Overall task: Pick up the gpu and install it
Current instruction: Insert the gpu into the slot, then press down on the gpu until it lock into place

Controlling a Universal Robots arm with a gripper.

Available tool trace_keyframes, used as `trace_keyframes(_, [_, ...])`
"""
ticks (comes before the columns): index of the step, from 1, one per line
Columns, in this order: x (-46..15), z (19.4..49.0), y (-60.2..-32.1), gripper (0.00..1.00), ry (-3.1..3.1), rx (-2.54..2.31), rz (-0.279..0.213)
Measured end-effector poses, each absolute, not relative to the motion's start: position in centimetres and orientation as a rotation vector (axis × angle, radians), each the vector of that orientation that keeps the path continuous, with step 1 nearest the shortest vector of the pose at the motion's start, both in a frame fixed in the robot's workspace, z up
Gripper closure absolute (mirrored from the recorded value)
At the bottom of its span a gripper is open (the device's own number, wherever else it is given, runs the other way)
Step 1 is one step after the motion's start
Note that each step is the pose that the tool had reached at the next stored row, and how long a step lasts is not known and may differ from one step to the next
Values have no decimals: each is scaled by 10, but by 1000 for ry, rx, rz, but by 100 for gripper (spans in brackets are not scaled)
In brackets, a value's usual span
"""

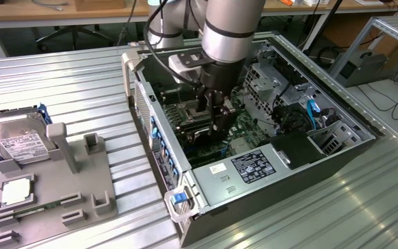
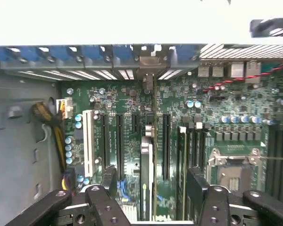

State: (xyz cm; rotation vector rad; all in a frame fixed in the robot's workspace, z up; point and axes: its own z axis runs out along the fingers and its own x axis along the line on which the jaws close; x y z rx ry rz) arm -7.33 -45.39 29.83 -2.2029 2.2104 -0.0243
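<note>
Seating the gpu (image 2: 147,155) calls for edge-on alignment over its slot; the gripper (image 2: 148,188) fingers (image 2: 108,176) are open inside the case (image 1: 206,194).

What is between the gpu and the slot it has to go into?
Nothing visible blocks it. In the wrist view the gpu stands edge-on between the fingers, directly over the motherboard and its black expansion slots. Whether its edge already touches a slot cannot be told.

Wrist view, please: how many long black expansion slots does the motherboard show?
3 long black slots: two side by side next to the white slot, one across the gpu from them. The gpu may hide another.
</note>
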Motion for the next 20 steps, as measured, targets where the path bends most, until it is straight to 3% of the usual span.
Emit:
trace_keyframes(14, [-73,373,-449,29,2208,-2201,-29])
trace_keyframes(20, [-73,374,-449,29,2208,-2201,-30])
